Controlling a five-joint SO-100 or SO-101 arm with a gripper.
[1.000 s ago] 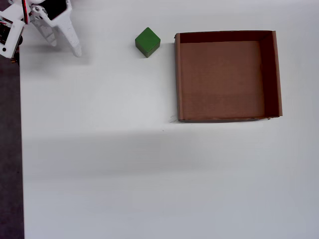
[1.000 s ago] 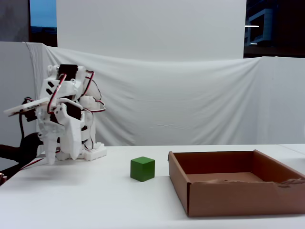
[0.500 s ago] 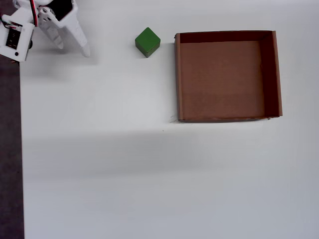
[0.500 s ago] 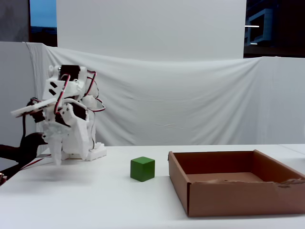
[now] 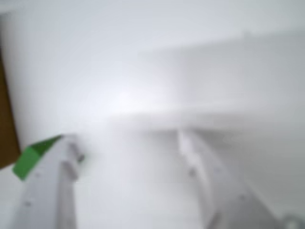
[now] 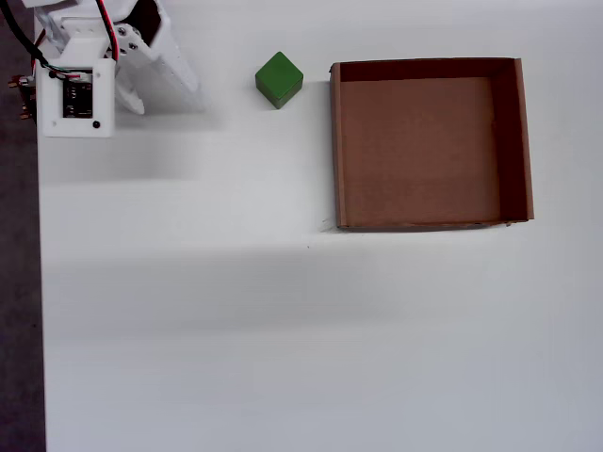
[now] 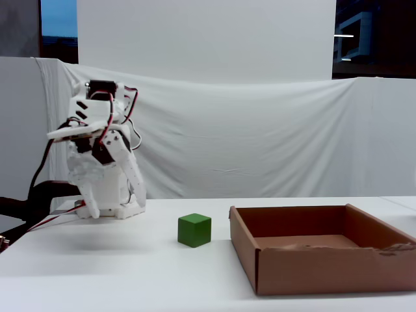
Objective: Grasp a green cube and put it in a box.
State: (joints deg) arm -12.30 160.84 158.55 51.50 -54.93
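Overhead view: I see the small solid green cube (image 6: 279,79) resting on the white tabletop (image 6: 283,330) close to the table's top edge, about midway along it. Its faces are plain and matte, a darker green on the sides than on top, and it sits turned so one corner points toward the lower edge. Just to its right in this view, apart from it, lies the large shallow square brown cardboard box (image 6: 337,151), with low upright walls and a bare flat floor.

Fixed view: the cube (image 7: 194,230) stands flat on the table, two side faces showing, left of the box (image 7: 305,265) and clear of its near wall. The white two-finger gripper (image 7: 114,192) of my folded arm hangs by the arm's base at the table's left end, well apart from the cube.

Wrist view: badly blurred. Two white fingers (image 5: 52,191) stand apart with nothing between them, so the hand is spread and empty; a green cube corner (image 5: 29,160) shows beside the left finger.
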